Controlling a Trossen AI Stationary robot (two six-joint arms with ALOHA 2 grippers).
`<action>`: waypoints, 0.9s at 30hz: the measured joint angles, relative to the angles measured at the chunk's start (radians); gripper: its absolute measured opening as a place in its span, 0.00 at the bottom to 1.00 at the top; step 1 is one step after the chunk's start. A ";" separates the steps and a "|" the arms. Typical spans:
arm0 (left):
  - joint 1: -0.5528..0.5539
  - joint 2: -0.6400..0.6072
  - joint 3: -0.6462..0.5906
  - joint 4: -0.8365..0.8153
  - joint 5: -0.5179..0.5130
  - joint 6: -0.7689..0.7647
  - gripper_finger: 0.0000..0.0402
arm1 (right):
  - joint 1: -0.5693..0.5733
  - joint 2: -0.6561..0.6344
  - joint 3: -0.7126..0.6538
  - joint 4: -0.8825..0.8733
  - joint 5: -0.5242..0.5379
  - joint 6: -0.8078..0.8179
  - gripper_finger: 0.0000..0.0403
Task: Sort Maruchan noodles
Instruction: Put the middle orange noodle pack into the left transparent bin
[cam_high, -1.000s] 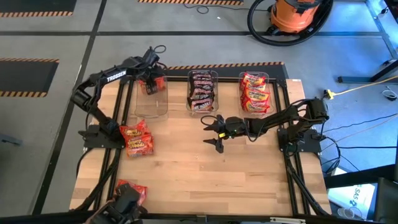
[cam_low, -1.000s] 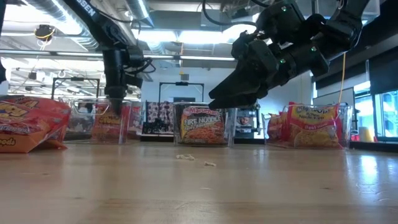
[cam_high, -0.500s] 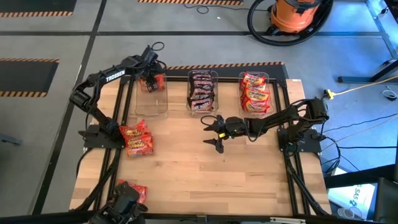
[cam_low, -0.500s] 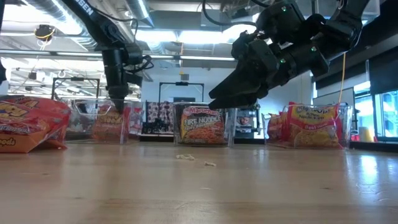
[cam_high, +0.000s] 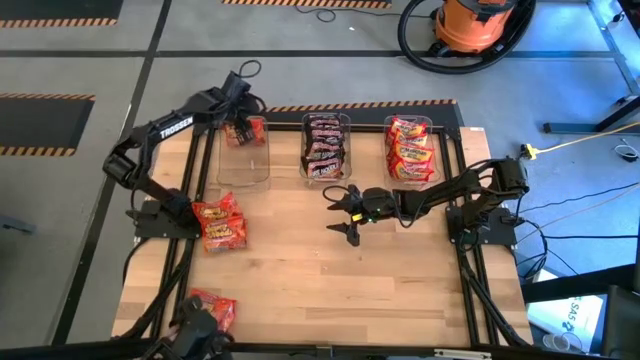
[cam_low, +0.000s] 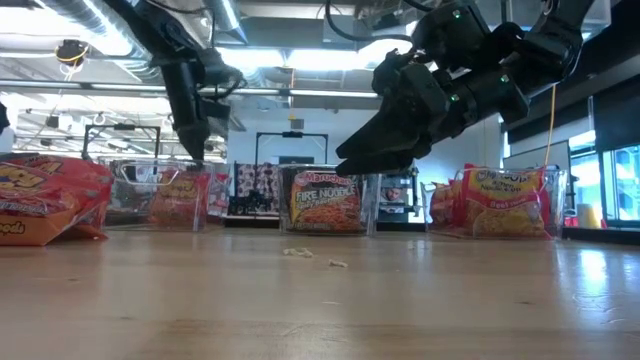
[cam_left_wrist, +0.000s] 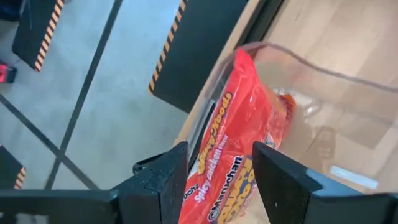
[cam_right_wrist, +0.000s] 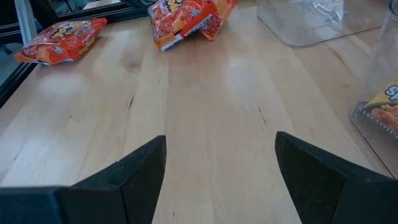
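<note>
My left gripper (cam_high: 239, 120) hangs open just over the far end of the left clear bin (cam_high: 245, 165). Below it a red Maruchan packet (cam_left_wrist: 245, 149) stands on edge inside that bin and leans on its far wall. In the left wrist view the fingers frame the packet without touching it; in the low view the gripper (cam_low: 197, 158) ends above the packet (cam_low: 178, 200). My right gripper (cam_high: 345, 212) waits open above the table's middle. Two red packets (cam_high: 220, 222) lie at the left, and another (cam_high: 212, 308) lies at the near left corner.
The middle bin (cam_high: 326, 147) holds dark packets and the right bin (cam_high: 410, 150) holds orange-red ones. Crumbs (cam_low: 310, 256) lie on the wood. A broad stretch of bare tabletop (cam_right_wrist: 205, 93) runs ahead of the right gripper.
My left gripper has risen out of the left bin, rolling a little as it went, and its fingers keep the same gap. The red packet has stayed in the bin against the far wall.
</note>
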 joint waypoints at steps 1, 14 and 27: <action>-0.002 -0.011 0.000 0.000 0.007 -0.007 0.43 | 0.000 0.000 0.000 0.000 0.000 0.000 0.69; -0.252 -0.176 0.000 -0.059 0.208 -0.251 0.43 | 0.000 -0.001 0.000 0.028 -0.007 0.053 0.69; -0.799 -0.197 0.000 -0.456 0.229 -0.772 0.43 | 0.084 -0.001 0.000 0.030 -0.032 0.057 0.69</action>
